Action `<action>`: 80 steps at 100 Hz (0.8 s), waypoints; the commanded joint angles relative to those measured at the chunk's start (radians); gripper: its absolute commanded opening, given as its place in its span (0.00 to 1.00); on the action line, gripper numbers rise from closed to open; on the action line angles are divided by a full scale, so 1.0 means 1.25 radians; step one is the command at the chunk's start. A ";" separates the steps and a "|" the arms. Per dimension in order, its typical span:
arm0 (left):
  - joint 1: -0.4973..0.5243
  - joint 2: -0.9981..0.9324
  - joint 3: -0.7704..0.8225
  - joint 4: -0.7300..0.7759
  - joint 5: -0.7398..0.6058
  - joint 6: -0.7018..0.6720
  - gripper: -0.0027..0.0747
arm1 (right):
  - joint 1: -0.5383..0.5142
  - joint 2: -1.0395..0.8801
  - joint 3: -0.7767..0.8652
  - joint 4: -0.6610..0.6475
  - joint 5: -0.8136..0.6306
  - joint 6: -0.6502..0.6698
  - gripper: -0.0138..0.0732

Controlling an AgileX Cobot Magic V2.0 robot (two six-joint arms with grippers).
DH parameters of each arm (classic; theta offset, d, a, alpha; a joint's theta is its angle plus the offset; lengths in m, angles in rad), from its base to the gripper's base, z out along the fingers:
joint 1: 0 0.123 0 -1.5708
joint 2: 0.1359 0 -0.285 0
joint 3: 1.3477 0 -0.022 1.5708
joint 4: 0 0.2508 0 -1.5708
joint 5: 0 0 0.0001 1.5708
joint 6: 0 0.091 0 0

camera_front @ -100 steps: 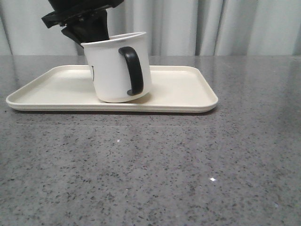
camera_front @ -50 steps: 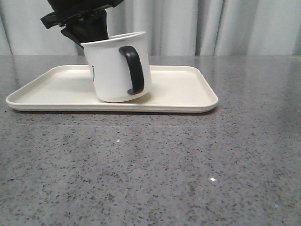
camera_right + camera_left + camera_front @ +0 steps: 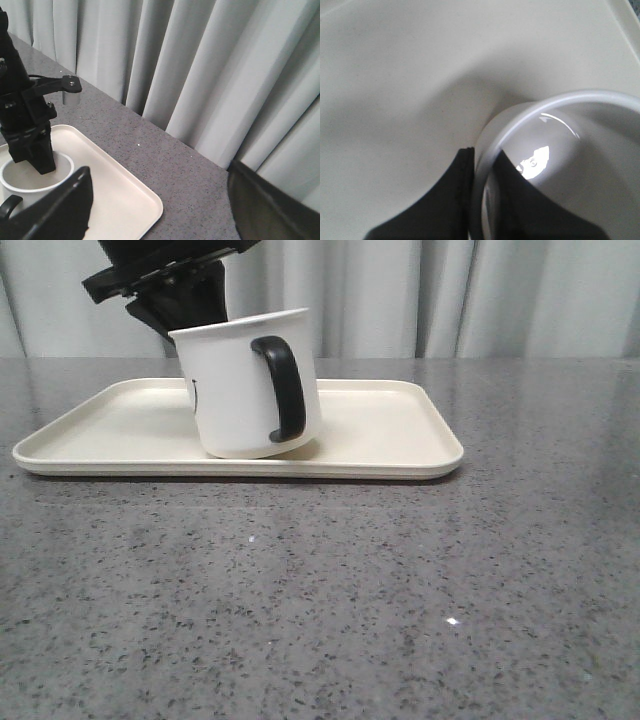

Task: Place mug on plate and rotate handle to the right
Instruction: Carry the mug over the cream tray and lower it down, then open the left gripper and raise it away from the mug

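Observation:
The white mug [image 3: 235, 390] is over the middle of the cream plate [image 3: 380, 430], tilted with its rim leaning left. Whether its base rests fully on the plate I cannot tell. Its black handle [image 3: 283, 390] faces the camera, slightly right of the mug's centre. My left gripper [image 3: 190, 325] comes down from above and is shut on the mug's rim; in the left wrist view one finger sits inside the mug [image 3: 580, 165] and one outside. My right gripper [image 3: 160, 210] is open and holds nothing, off to the right of the plate [image 3: 120, 195].
The plate lies on a grey speckled table [image 3: 400, 590] with pale curtains [image 3: 450, 290] behind.
The left gripper and the mug have shifted slightly to the left, with the mug staying tilted. The handle's facing is almost the same.

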 commanded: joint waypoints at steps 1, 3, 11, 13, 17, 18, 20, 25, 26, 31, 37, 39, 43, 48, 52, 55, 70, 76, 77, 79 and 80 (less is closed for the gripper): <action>-0.008 -0.032 -0.023 -0.021 -0.001 -0.008 0.01 | 0.000 -0.003 -0.029 0.024 -0.035 -0.006 0.79; -0.008 -0.032 -0.023 -0.021 -0.001 -0.008 0.01 | 0.000 -0.003 -0.029 0.024 -0.035 -0.006 0.79; -0.008 -0.032 -0.023 -0.021 0.001 -0.008 0.01 | 0.000 -0.003 -0.029 0.024 -0.035 -0.006 0.79; -0.008 -0.032 -0.023 -0.021 0.001 -0.008 0.01 | 0.000 -0.003 -0.029 0.024 -0.035 -0.006 0.79; -0.008 -0.032 -0.023 -0.021 0.001 -0.008 0.02 | 0.000 -0.003 -0.029 0.024 -0.035 -0.006 0.79; -0.008 -0.032 -0.023 -0.021 0.001 -0.008 0.02 | 0.000 -0.003 -0.029 0.024 -0.035 -0.006 0.79; -0.008 -0.032 -0.023 -0.021 0.001 -0.008 0.04 | 0.000 -0.003 -0.029 0.024 -0.035 -0.006 0.79; -0.006 -0.032 -0.023 -0.019 -0.001 -0.009 0.07 | 0.000 -0.003 -0.029 0.024 -0.035 -0.006 0.79; -0.006 -0.032 -0.023 -0.019 -0.001 -0.009 0.09 | 0.000 -0.003 -0.029 0.024 -0.035 -0.006 0.79; -0.005 -0.032 -0.023 -0.019 -0.004 -0.009 0.13 | 0.000 -0.003 -0.029 0.024 -0.035 -0.006 0.79; -0.005 -0.032 -0.023 -0.019 -0.005 -0.009 0.18 | 0.000 -0.003 -0.029 0.024 -0.035 -0.006 0.79; -0.005 -0.032 -0.023 -0.019 -0.005 -0.009 0.20 | 0.000 -0.003 -0.029 0.024 -0.035 -0.006 0.79; -0.005 -0.032 -0.023 -0.017 -0.009 -0.009 0.24 | 0.000 -0.003 -0.029 0.024 -0.035 -0.006 0.79; -0.002 -0.032 -0.024 -0.017 -0.013 -0.009 0.27 | 0.000 -0.003 -0.029 0.024 -0.035 -0.006 0.79; -0.002 -0.032 -0.024 -0.019 -0.014 -0.011 0.30 | 0.000 -0.003 -0.029 0.024 -0.035 -0.006 0.79; -0.002 -0.032 -0.024 -0.019 -0.014 -0.013 0.31 | 0.000 -0.003 -0.029 0.024 -0.035 -0.006 0.79; -0.002 -0.032 -0.024 -0.019 -0.020 -0.013 0.38 | 0.000 -0.003 -0.029 0.024 -0.035 -0.006 0.79; -0.002 -0.032 -0.026 -0.020 -0.021 -0.014 0.40 | 0.000 -0.003 -0.029 0.024 -0.035 -0.006 0.79; -0.002 -0.032 -0.026 -0.020 -0.021 -0.015 0.40 | 0.000 -0.003 -0.029 0.024 -0.035 -0.006 0.79; -0.002 -0.032 -0.028 -0.020 -0.021 -0.015 0.41 | 0.000 -0.003 -0.029 0.024 -0.035 -0.006 0.79; -0.002 -0.032 -0.028 -0.020 -0.021 -0.015 0.41 | 0.000 -0.003 -0.029 0.024 -0.035 -0.006 0.79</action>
